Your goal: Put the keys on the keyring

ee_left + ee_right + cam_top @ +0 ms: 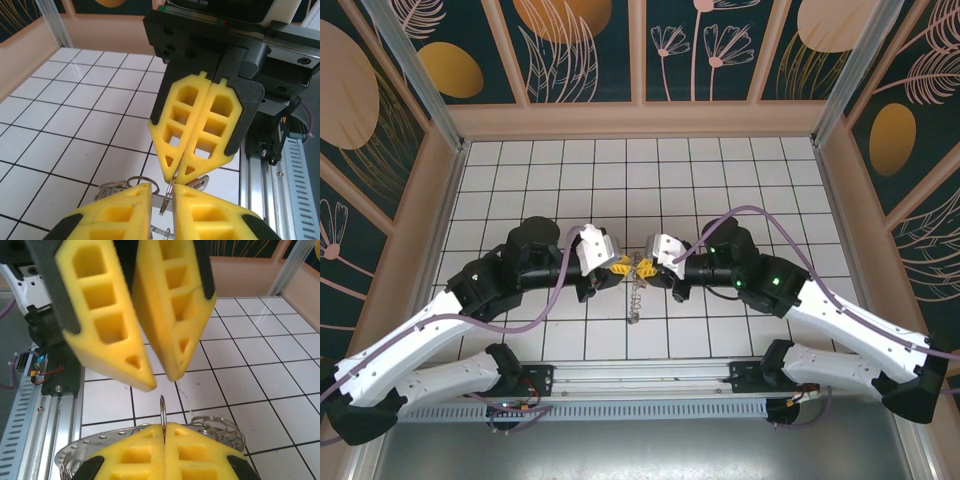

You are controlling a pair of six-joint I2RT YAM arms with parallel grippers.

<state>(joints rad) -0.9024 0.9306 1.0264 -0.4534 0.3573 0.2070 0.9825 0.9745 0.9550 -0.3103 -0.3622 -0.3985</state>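
My right gripper (165,426) is shut on the keyring (162,410), whose thin wire stands edge-on out of its yellow fingertips; coiled wire loops (220,427) show just behind. My left gripper (159,382) hovers tip to tip above it, its fingers a little apart and clear of the wire. In the left wrist view the keyring (171,192) runs from the right gripper (178,176) down into the gap of the left gripper (162,187). From above, left gripper (616,268) and right gripper (646,268) meet mid-table. The keys are out of view.
A short chain (635,295) with small metal pieces dangles below the two grippers over the white tiled floor (720,180). A small ring (142,182) and a silver clip (200,181) hang there too. The slotted rail (640,410) runs along the near edge, wooden walls (640,120) around.
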